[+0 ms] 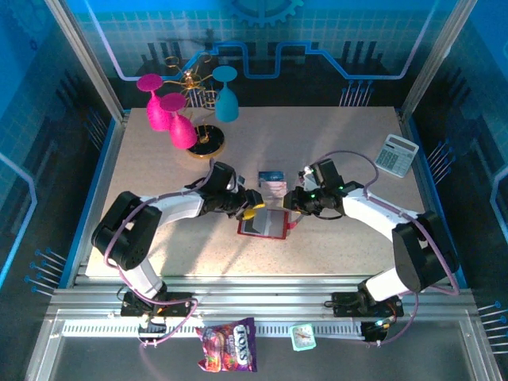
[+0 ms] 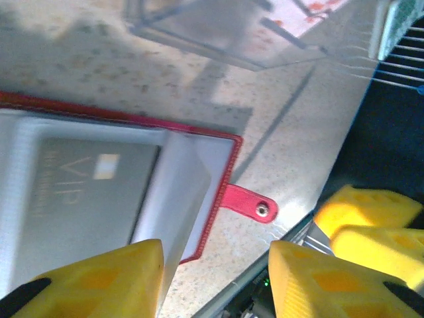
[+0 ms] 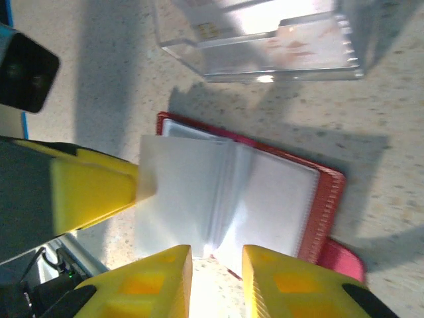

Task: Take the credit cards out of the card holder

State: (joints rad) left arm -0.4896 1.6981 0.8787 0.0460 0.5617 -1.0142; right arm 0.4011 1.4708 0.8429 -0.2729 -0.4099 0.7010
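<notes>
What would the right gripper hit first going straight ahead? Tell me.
Most likely the open sleeves of the card holder, lying directly ahead of the right gripper; depth is unclear, but nothing looks nearer.

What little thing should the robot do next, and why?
Probably ease the left gripper onto the grey VIP card at its edge and pinch: the card holder lies open, the card sits in its pocket, and those jaws are wide apart.
</notes>
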